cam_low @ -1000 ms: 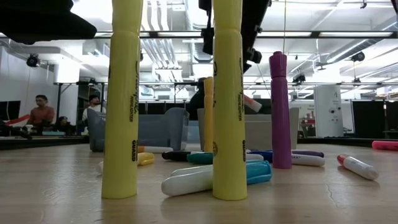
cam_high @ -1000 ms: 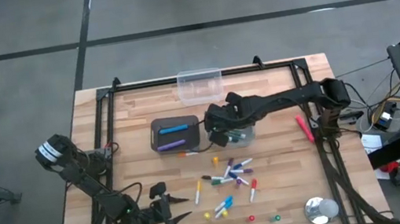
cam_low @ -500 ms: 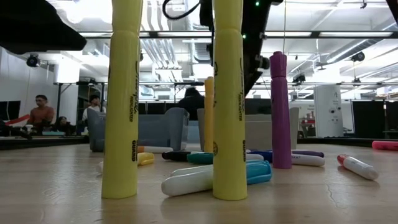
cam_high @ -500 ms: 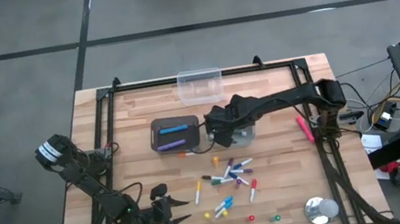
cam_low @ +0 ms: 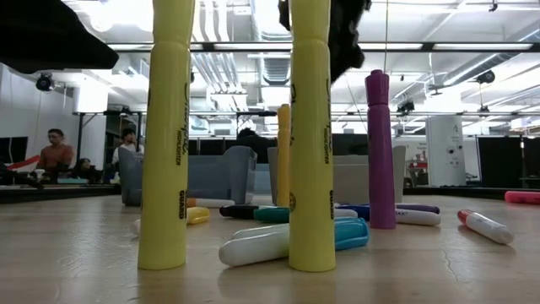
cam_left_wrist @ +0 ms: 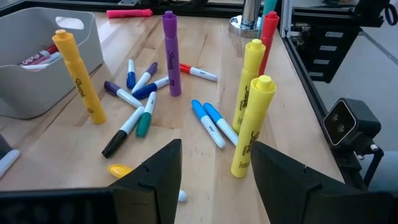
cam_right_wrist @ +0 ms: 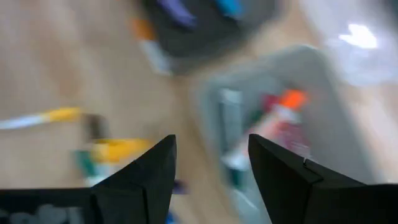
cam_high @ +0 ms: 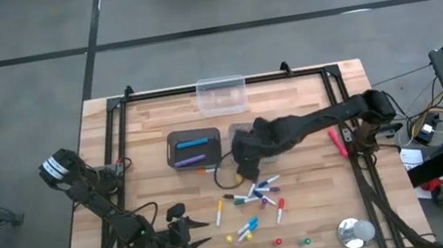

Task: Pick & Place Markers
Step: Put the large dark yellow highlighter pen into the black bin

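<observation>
The markers [cam_high: 254,195] lie scattered on the wooden table's middle; some stand upright on their ends, such as two yellow ones [cam_left_wrist: 254,124] and a purple one [cam_left_wrist: 171,53]. My right gripper [cam_high: 244,168] hovers open above the far-left side of this scatter, pointing steeply down, with nothing between its fingers [cam_right_wrist: 211,168]. Just beyond it stands a grey bin [cam_right_wrist: 280,118] with markers inside. My left gripper [cam_high: 196,233] waits open near the table's front left, level with the markers [cam_left_wrist: 214,177] and apart from them.
A dark tray [cam_high: 194,148] with a blue and a purple marker sits left of the grey bin. A clear container [cam_high: 221,94] stands at the far edge. A pink marker [cam_high: 336,142] lies by the right rail, and a shiny metal stand [cam_high: 355,232] sits at the near right.
My right gripper has moved from above the grey bin toward the table's near edge, rising a little, and now hangs over the scattered markers. The white marker seen at its fingers in the low view a second ago no longer shows there.
</observation>
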You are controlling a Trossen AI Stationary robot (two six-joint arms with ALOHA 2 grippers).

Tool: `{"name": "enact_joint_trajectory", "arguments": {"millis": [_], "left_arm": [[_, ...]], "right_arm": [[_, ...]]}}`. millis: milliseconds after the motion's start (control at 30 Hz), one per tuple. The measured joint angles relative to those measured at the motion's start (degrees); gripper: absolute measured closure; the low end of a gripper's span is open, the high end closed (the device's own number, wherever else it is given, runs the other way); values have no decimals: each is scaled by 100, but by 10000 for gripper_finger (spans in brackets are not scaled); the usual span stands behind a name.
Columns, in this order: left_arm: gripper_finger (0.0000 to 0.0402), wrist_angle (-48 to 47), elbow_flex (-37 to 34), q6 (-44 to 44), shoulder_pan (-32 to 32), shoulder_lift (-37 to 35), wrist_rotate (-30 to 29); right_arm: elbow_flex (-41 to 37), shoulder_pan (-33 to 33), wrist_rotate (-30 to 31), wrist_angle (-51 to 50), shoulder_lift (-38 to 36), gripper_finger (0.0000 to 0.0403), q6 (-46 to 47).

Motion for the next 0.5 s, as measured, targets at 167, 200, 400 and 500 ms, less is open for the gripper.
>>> {"name": "enact_joint_trajectory", "arguments": {"millis": [167, 200, 400, 500], "left_arm": [[216, 6, 0, 1, 0, 0, 0], [216, 8, 0, 1, 0, 0, 0], [216, 6, 0, 1, 0, 0, -1], [216, 4, 0, 1, 0, 0, -2]], "right_arm": [[-17, 191, -750, 863, 30, 204, 145], [-17, 224, -759, 985, 48, 204, 198], [-26, 408, -714, 1091, 229, 204, 119], [-27, 474, -495, 1127, 308, 204, 80]]}}
